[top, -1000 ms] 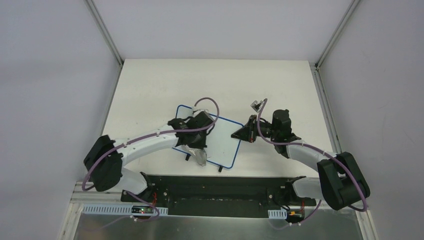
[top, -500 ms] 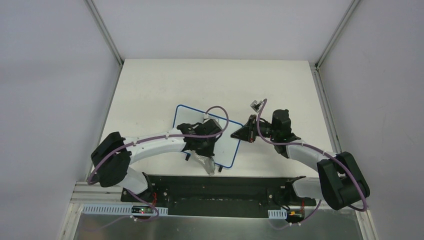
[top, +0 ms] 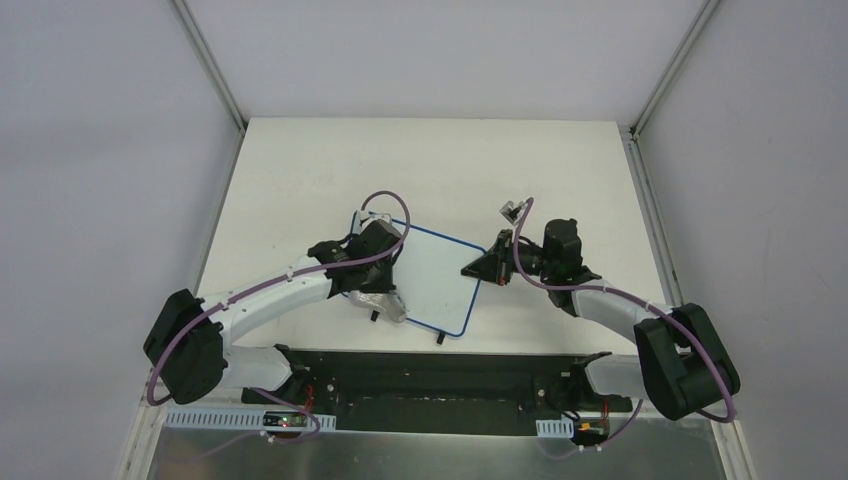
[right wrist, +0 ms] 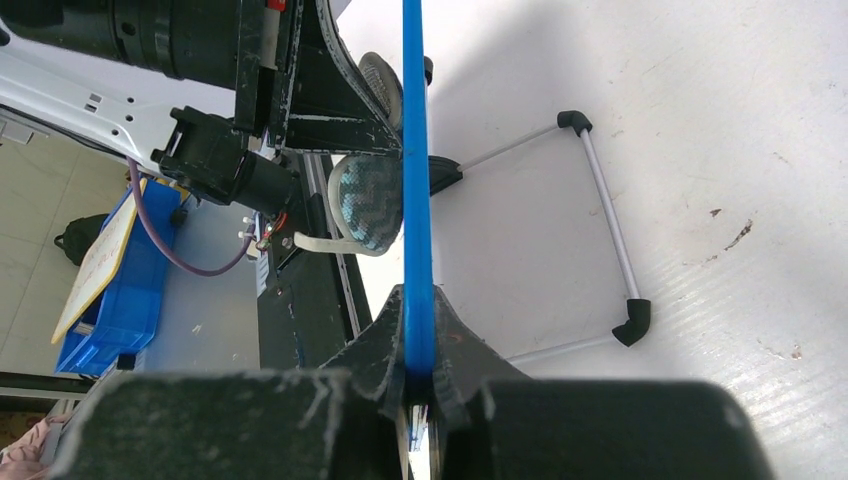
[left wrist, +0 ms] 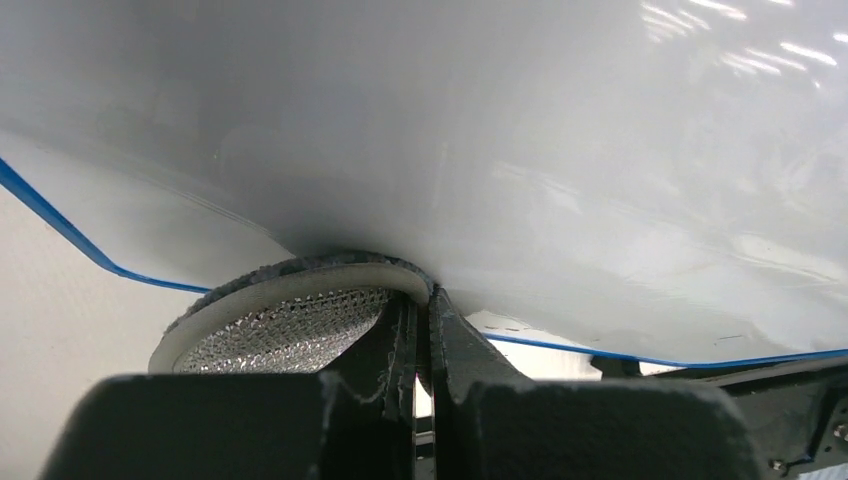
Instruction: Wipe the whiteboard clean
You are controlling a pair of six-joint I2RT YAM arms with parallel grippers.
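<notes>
Left gripper [left wrist: 422, 302] clamping eraser [left wrist: 280, 322] (pressed on whiteboard [left wrist: 520, 150]), right gripper [right wrist: 418, 312] pinching its blue rim

No text, label, brand, number or sign can be read in any view. The pale sheet [right wrist: 98, 262] on the blue bin [right wrist: 130, 325] at the edge of the right wrist view is the only label-like thing (too small and blurred to make out any print on it). The whiteboard [left wrist: 520, 140] face in the left wrist view shows only glare and no legible writing.
</notes>
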